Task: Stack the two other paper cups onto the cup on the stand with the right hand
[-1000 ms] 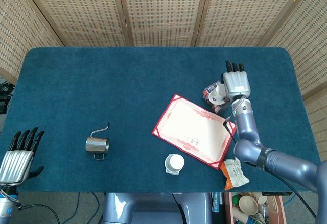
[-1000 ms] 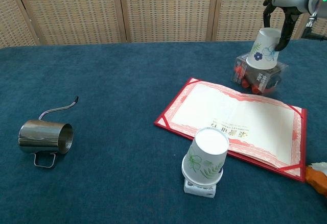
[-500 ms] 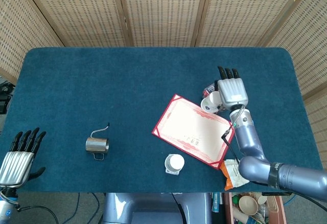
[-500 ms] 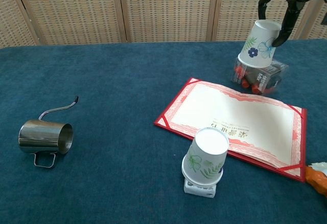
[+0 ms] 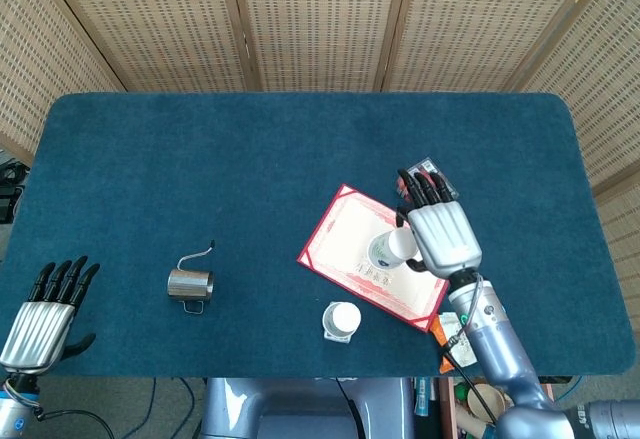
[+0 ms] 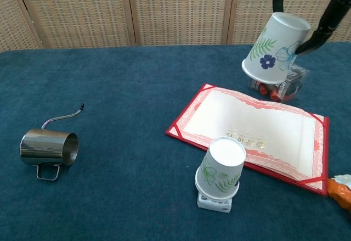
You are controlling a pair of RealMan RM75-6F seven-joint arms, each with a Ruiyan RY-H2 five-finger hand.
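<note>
My right hand (image 5: 440,227) holds an upside-down paper cup (image 5: 392,249) with a blue flower and green leaves in the air over the red folder (image 5: 352,227). In the chest view this cup (image 6: 274,46) hangs tilted at the upper right, with dark fingers (image 6: 322,26) wrapped around it. A second upside-down paper cup (image 5: 342,318) sits on a small white stand near the table's front edge, and the chest view shows the same cup (image 6: 221,169) on its stand (image 6: 213,202). My left hand (image 5: 45,307) is at the front left corner, fingers spread, holding nothing.
A clear box with red contents (image 6: 285,84) lies behind the folder (image 6: 258,125). A steel pitcher (image 5: 190,284) lies on its side at the left; the chest view shows it too (image 6: 46,147). An orange wrapper (image 5: 457,337) sits at the front right edge.
My right hand has lifted the flowered cup off the clear box and carried it nearer and to the left, over the folder. The left hand has barely shifted.
</note>
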